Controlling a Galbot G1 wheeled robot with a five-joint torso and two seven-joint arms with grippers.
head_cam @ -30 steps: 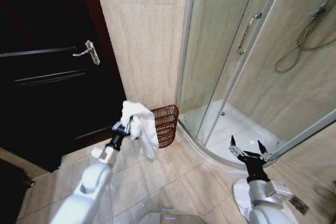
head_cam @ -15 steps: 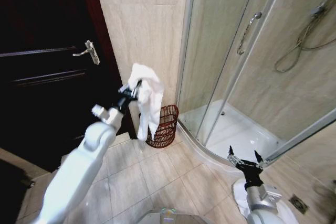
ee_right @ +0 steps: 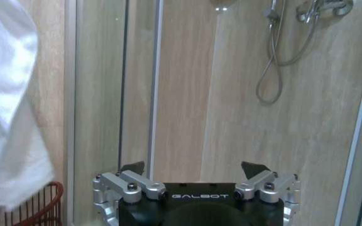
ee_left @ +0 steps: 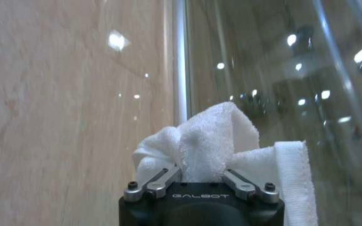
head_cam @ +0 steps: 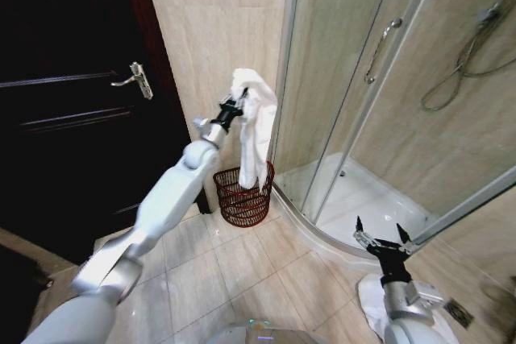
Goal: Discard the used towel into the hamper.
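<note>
The white towel (head_cam: pixel 254 122) hangs from my left gripper (head_cam: pixel 235 107), which is shut on its bunched top high against the beige wall. The towel's lower end dangles right over the open mouth of the hamper (head_cam: pixel 243 197), a dark red-brown wire basket standing on the floor by the wall corner. In the left wrist view the towel (ee_left: pixel 212 146) bulges out between my gripper's jaws. The right wrist view shows the towel (ee_right: pixel 8 108) hanging above the hamper (ee_right: pixel 30 209) rim. My right gripper (head_cam: pixel 381 241) waits low at the right, open and holding nothing.
A dark wooden door (head_cam: pixel 72 110) with a metal handle (head_cam: pixel 135 80) stands at the left. The glass shower enclosure (head_cam: pixel 379 102) with its curved white tray (head_cam: pixel 363 207) fills the right. Beige floor tiles (head_cam: pixel 242 279) lie in front of the hamper.
My left arm has risen and reached forward to the right, carrying the towel from beside the hamper to directly above it. The right gripper has stayed low, nearly still.
</note>
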